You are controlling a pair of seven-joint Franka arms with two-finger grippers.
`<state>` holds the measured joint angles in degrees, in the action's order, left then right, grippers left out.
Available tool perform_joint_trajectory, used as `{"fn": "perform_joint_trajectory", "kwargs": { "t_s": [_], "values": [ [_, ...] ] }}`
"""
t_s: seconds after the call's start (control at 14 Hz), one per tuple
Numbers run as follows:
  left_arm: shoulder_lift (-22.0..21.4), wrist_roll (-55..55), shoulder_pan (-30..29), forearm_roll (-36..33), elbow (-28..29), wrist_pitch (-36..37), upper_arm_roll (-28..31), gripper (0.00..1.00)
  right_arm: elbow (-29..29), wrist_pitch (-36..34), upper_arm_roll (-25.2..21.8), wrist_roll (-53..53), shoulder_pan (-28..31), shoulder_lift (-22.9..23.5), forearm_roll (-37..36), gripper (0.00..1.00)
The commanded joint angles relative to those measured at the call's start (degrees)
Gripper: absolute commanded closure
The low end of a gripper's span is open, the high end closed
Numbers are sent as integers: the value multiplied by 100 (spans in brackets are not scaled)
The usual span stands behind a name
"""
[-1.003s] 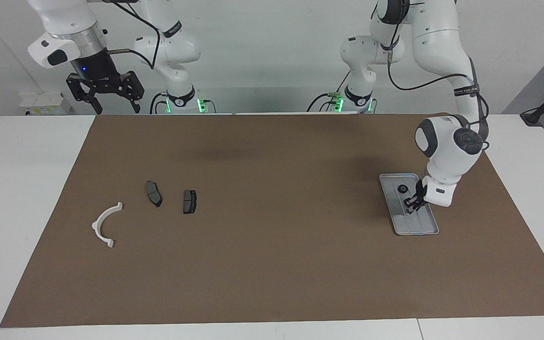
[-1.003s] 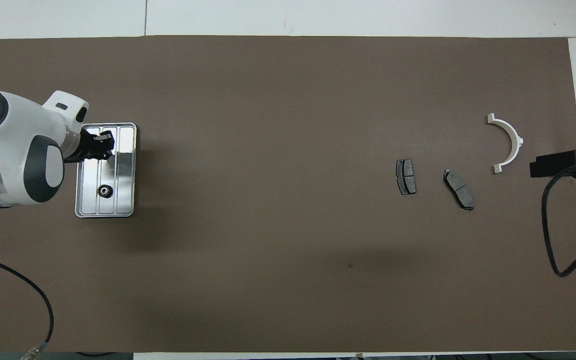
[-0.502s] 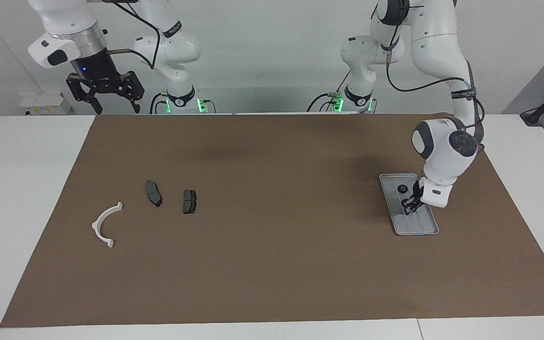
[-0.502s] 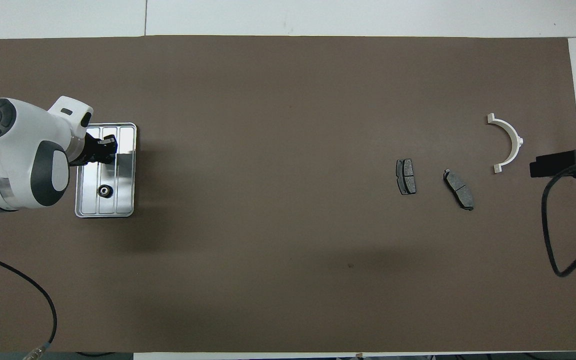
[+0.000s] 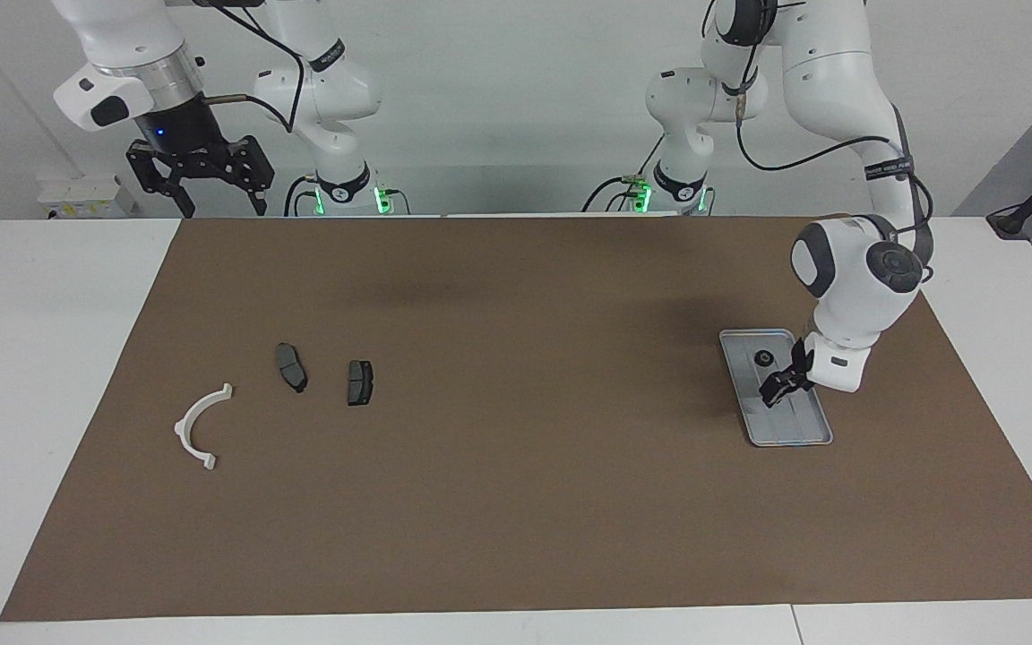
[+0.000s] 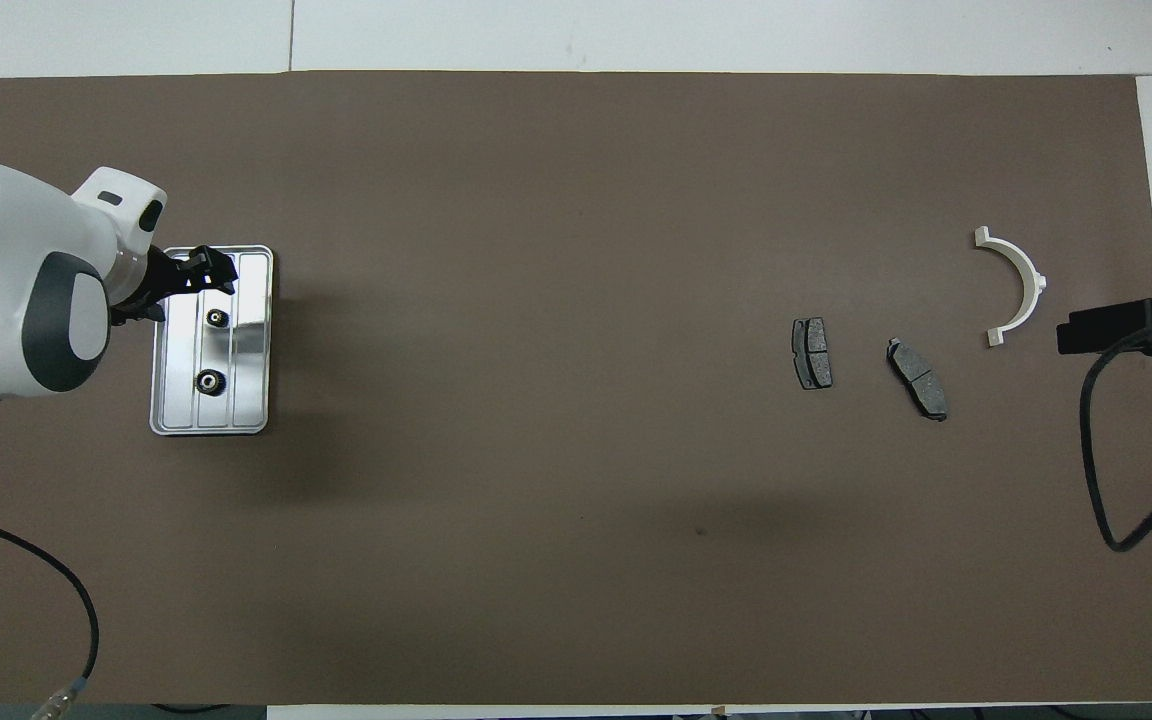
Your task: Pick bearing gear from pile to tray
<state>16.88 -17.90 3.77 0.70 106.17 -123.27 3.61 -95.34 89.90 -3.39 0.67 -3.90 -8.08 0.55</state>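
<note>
Two bearing gears point(image 6: 209, 349) already lie in the tray point(image 6: 252, 340) under the empty, parted left gripper point(image 5: 777, 387), the right gripper point(image 5: 196, 184) waits spread open, and the pile point(image 5: 288, 387) shows no more gears.

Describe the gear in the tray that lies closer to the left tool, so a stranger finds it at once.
Find the silver tray at the left arm's end of the brown mat. Two small black gears lie in it. Take the gear farther from the robots, just beside the left tool; the other gear sits nearer the robots.
</note>
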Motion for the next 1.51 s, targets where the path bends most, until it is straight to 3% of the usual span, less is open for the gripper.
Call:
{"fn": "perform_joint_trajectory", "kwargs": {
  "t_s": [0.0, 0.14, 0.36, 0.57, 1.08, 1.43],
  "values": [
    [-719, 59, -78, -52, -70, 829, -45, 0, -55, 62, 31, -137, 30, -18, -72, 0],
    [-1062, 59, -69, -52, -149, 1355, -45, 0, -55, 62, 31, -137, 30, -18, -72, 0],
    [-1405, 76, -69, -52, -745, 2383, -45, 0, -55, 71, 31, -137, 30, -18, -72, 0],
    [-1512, 496, -333, -8, -1211, 3175, -106, 0, -55, 62, 31, -137, 21, -18, -64, 0],
    [-1696, 743, -342, 10, -1055, 3098, -150, 0, -55, 62, 31, -128, 12, -18, -28, 0],
    [-1661, 1008, -342, 1, -1239, 3299, -246, 0, -55, 62, 31, -128, 12, -18, -37, 0]
  ]
}}
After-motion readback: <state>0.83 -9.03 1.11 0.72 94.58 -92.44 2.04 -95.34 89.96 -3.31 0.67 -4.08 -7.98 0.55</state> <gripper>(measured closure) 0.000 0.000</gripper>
